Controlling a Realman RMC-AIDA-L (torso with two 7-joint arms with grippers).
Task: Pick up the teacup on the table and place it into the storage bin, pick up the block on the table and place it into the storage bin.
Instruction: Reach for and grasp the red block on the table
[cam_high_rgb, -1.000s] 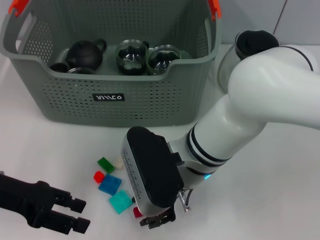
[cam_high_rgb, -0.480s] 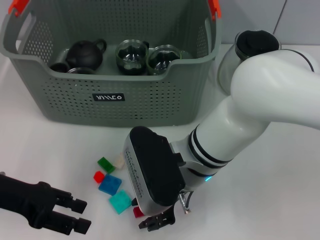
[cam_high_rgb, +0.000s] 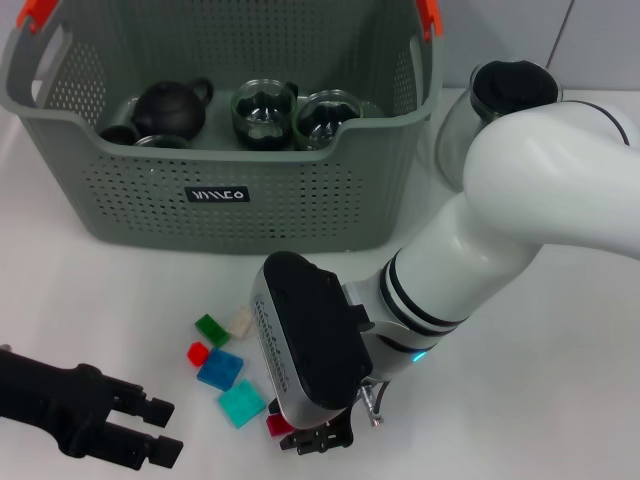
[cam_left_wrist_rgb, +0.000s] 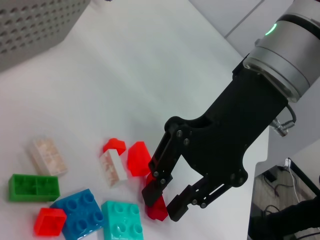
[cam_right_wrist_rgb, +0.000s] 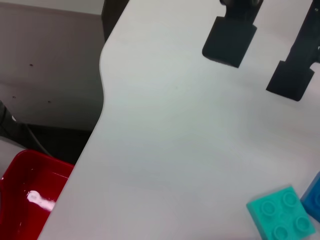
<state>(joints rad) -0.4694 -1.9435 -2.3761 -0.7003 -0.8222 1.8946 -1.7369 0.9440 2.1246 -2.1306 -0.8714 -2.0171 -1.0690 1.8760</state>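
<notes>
Right black two-finger gripper (cam_left_wrist_rgb: 162, 197) is low over the white table (cam_high_rgb: 560, 380) at its near edge, fingers parted w/ a small red plastic block (cam_left_wrist_rgb: 156, 209) between the tips; not yet clenched on it. Left black gripper (cam_high_rgb: 150, 430) is parked near the front-left corner, fingers apart, holding nothing.

Just beyond lie the loose blocks: teal square block (cam_high_rgb: 241, 403), blue square block (cam_high_rgb: 220, 369), small red cube (cam_high_rgb: 198, 352), green block (cam_high_rgb: 211, 329), pale translucent block (cam_high_rgb: 239, 322).

Far side: large grey-green perforated plastic storage bin (cam_high_rgb: 230, 205) w/ orange handle clips, already holding a dark clay teapot (cam_high_rgb: 170, 108) and glass cups (cam_high_rgb: 265, 112). No teacup visible on the table.

Technique (judgement): centre the red block between the pads, close squarely on its flat sides, avoid nudging the adjacent red pieces (cam_left_wrist_rgb: 132, 157). Lift straight up, clear the bin's front wall before moving in, release low, away from glassware.
</notes>
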